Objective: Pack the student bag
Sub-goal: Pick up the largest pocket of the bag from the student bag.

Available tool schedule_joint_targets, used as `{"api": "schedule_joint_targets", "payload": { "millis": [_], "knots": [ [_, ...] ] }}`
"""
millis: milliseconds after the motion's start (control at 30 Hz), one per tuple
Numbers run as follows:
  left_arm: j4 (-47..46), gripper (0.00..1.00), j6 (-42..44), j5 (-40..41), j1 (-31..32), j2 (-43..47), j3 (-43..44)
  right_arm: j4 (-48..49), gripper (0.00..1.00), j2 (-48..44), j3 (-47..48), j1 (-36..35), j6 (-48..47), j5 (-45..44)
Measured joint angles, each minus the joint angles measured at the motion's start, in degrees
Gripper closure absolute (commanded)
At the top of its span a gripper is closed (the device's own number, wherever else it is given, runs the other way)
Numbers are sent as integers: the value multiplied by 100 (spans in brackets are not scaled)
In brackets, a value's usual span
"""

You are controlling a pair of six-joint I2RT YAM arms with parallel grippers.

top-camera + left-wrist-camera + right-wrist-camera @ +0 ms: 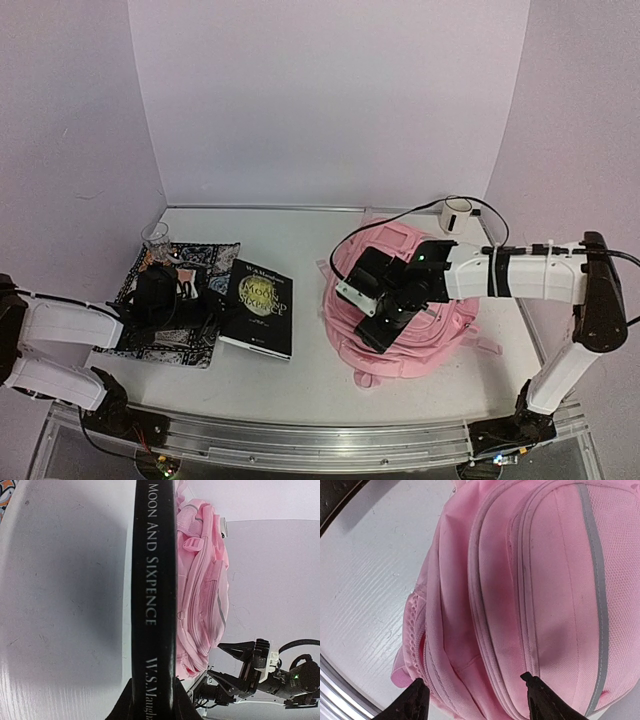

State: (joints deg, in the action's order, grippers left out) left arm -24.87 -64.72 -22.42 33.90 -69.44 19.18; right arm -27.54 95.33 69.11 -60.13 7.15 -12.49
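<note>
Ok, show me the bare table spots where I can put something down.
Widest: the table strip along the back wall, between the glass and the mug. Also the near strip in front of the book and student bag. Crowded: the patterned cloth on the left.

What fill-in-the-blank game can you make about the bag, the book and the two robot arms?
1. The student bag is coloured ____.
2. The left gripper is shut on the book, whose spine reads MOON AND ____.
3. The right gripper hangs over the bag with its jaws not shut but ____.
Missing words: pink; SIXPENCE; open.
</note>
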Motion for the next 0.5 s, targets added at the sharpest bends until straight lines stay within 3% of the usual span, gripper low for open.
{"api": "schedule_joint_targets", "payload": {
  "millis": [367, 500],
  "knots": [
    [207, 100, 105, -259, -16, -51, 33, -74, 42, 302, -20, -7, -155, -46],
    [220, 100, 152, -324, -16, -51, 33, -49, 48, 524, -18, -8, -192, -68]
  ]
}}
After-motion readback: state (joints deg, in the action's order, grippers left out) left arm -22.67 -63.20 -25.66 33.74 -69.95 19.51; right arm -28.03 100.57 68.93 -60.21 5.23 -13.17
